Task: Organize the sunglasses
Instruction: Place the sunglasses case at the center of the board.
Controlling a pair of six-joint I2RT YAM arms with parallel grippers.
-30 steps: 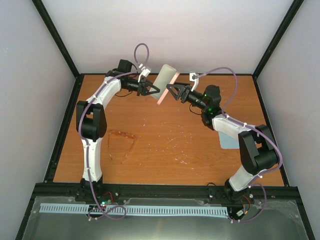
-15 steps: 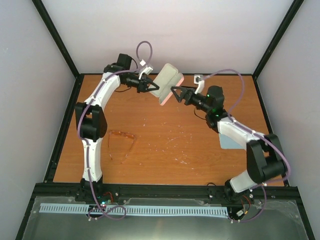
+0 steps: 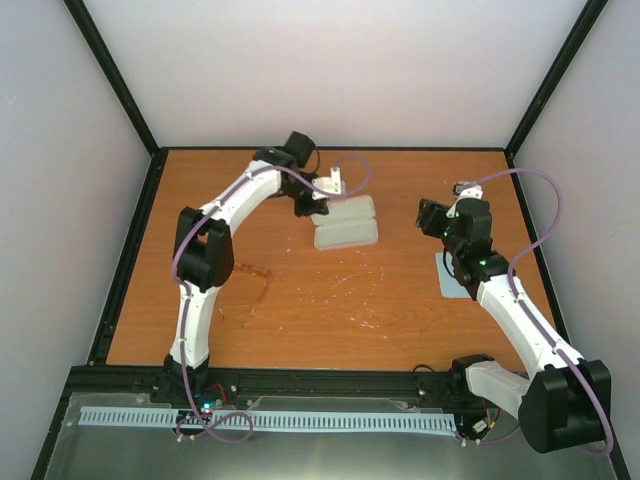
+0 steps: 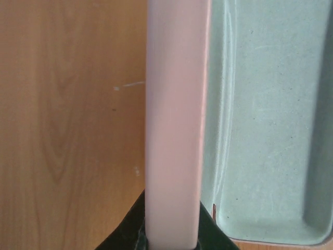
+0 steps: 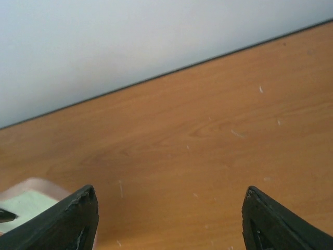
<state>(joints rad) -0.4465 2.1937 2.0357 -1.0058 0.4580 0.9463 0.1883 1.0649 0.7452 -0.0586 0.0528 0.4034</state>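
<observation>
Well left of the open pink case [image 3: 347,234], on the counter [image 3: 330,300], lie the sunglasses [image 3: 252,269]: thin amber frame, almost counter-coloured. Over there the left end effector [image 3: 312,206] pinches the case's wall; the right end effector [image 5: 167,219] stands spread.

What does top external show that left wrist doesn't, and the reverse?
Top external only: the sunglasses on the table, the blue cloth, the open right gripper. Left wrist only: the pale green lining, close up. Both: the open pink case, the left gripper shut on its wall, and the table.
</observation>
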